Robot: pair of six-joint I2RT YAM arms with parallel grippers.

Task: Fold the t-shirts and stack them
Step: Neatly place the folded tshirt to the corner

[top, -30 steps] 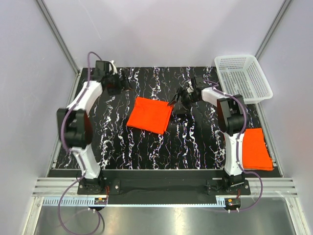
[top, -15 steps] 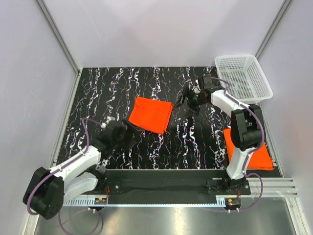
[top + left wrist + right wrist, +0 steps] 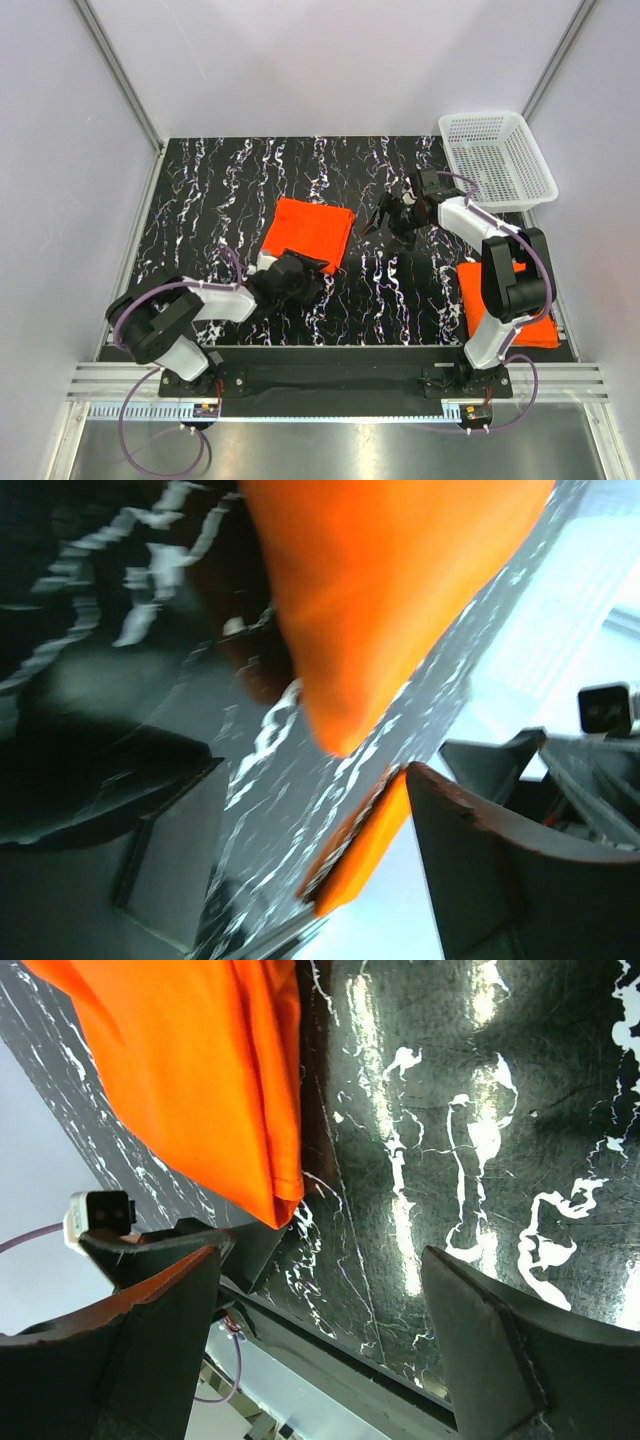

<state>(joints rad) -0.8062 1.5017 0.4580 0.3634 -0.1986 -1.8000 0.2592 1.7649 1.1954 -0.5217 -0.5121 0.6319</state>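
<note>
One folded orange t-shirt (image 3: 305, 232) lies flat in the middle of the black marbled table (image 3: 200, 200). My left gripper (image 3: 308, 272) sits low by its near right corner, open, with nothing between the fingers. In the left wrist view the shirt's corner (image 3: 380, 590) hangs just ahead of my left gripper (image 3: 310, 820). My right gripper (image 3: 390, 222) stands open to the right of the shirt, apart from it. In the right wrist view the shirt's folded edge (image 3: 200, 1080) lies ahead of my right gripper (image 3: 320, 1330). A second folded t-shirt (image 3: 520, 305) lies at the near right, partly hidden by the right arm.
A white mesh basket (image 3: 497, 160) stands at the back right corner, close behind the right arm. Grey walls enclose the table at the back and both sides. The table's near edge (image 3: 330, 1345) runs just beneath my right gripper in the right wrist view.
My left arm has swung from the back left corner down to the near side, ending at the shirt's near right corner. My right gripper has drawn away to the right of the shirt.
</note>
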